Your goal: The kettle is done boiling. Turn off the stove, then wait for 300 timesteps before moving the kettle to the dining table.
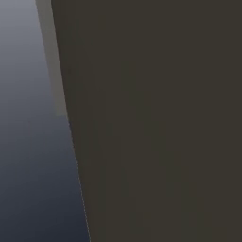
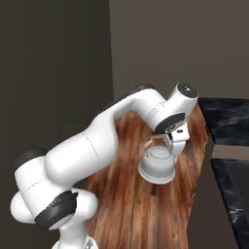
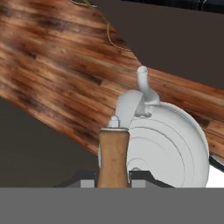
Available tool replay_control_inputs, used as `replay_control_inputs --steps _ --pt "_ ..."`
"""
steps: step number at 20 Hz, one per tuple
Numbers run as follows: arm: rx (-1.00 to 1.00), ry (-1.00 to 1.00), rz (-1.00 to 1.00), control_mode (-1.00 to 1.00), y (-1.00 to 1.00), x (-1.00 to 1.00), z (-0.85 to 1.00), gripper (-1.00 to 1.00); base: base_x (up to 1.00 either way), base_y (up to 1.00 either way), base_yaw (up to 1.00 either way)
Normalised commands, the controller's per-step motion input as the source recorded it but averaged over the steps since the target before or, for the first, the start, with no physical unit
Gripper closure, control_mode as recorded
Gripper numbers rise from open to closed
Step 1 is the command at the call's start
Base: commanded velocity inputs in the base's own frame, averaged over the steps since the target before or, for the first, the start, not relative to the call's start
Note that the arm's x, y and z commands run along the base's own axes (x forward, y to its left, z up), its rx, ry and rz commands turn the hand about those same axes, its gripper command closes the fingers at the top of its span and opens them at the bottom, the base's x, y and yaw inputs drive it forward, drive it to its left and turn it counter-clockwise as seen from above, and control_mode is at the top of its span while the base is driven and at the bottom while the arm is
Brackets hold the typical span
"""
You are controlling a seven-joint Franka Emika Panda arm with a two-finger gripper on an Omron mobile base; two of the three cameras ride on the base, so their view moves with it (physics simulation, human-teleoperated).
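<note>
The kettle (image 2: 156,165) hangs in the air over the wooden floor, a squat silver-white dome with a short spout. My gripper (image 2: 171,145) is shut on its arched handle from above. In the hand view the kettle (image 3: 168,144) sits just below the hand, spout pointing away. The tan wooden handle piece (image 3: 113,157) is clamped between my fingertips, with the gripper (image 3: 113,180) at the bottom edge. The dining table (image 2: 227,119), black marble with white veins on a taupe base, stands to the right of the kettle. The stove is out of view.
A brown plank floor (image 2: 131,204) runs beneath the arm. Dark taupe walls (image 2: 53,73) close in at the left and behind. In the left base view a dark flat panel (image 1: 156,123) stands very near, beside a grey surface (image 1: 28,142).
</note>
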Motion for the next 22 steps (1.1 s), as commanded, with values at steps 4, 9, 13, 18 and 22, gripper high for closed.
replay_control_inputs --steps 4,9,13,18,22 --pt "0.0 0.0 0.0 1.0 0.0 0.0 0.0 1.0 0.59 -0.01 -0.36" --pt "0.0 0.0 0.0 1.0 0.0 0.0 0.0 1.0 0.45 -0.01 -0.35" --pt "0.0 0.0 0.0 1.0 0.0 0.0 0.0 1.0 0.37 0.0 -0.3" --pt "0.0 0.0 0.0 1.0 0.0 0.0 0.0 1.0 0.4 0.13 -0.26" --pt "0.0 0.0 0.0 1.0 0.0 0.0 0.0 1.0 0.55 0.14 -0.28"
